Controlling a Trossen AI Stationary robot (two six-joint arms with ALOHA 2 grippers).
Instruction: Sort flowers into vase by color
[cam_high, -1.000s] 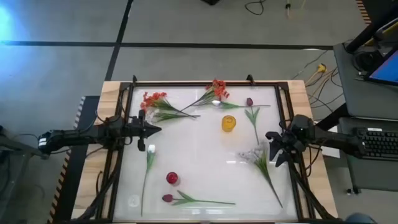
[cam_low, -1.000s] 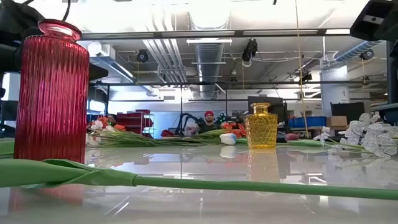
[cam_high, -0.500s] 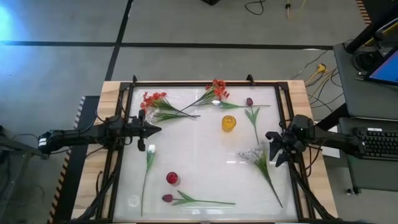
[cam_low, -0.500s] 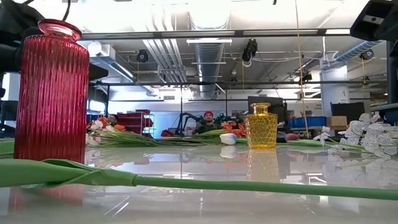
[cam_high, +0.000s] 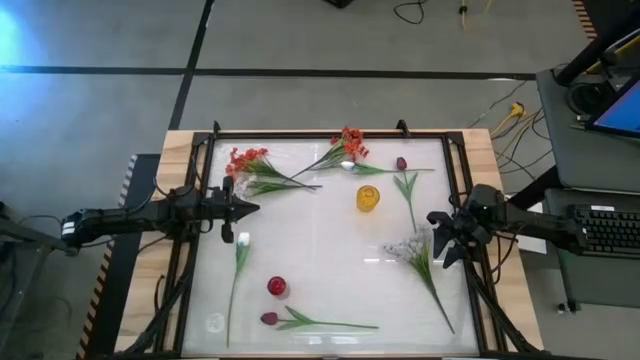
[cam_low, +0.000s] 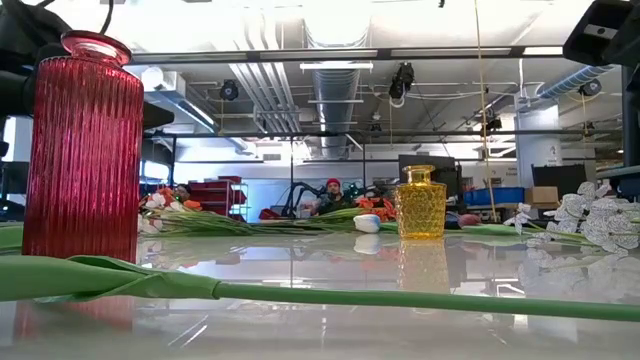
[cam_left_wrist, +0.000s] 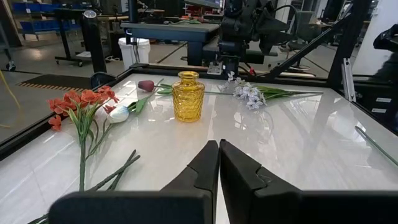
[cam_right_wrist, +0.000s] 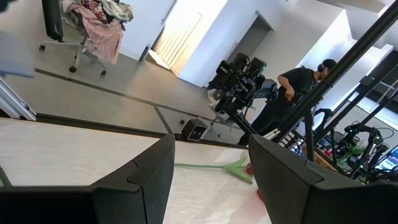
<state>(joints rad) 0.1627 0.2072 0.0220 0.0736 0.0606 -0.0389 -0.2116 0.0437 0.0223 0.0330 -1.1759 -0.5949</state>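
Left gripper (cam_high: 247, 208) hangs over the table's left side, fingers pressed together on nothing (the left wrist view shows no gap between them). Right gripper (cam_high: 436, 238) waits at the right edge, fingers spread, empty, just beside a whitish spray (cam_high: 412, 247).

No flower is in a vase yet; all lie flat on the white table (cam_high: 330, 225). The step in hand looks like a first pick. A white tulip (cam_high: 243, 239) lies nearest the left gripper, its stem (cam_high: 235, 285) running toward the near edge. To do it well: spread the fingers first, come down across the stem a little below the bloom, pinch it square, then lift it clear before turning it stem-down over a vase mouth.

Count, from the high view:
- Orange-red clusters: two, one at far left (cam_high: 246, 160), one at far centre (cam_high: 349, 141).
- Maroon tulips: two, far right (cam_high: 401, 164) and near edge (cam_high: 268, 319).
- White tulips: two.
- Whitish sprays: two.
- Vases: two, the yellow vase (cam_high: 368, 198) mid-table and the red vase (cam_high: 277, 287) nearer.
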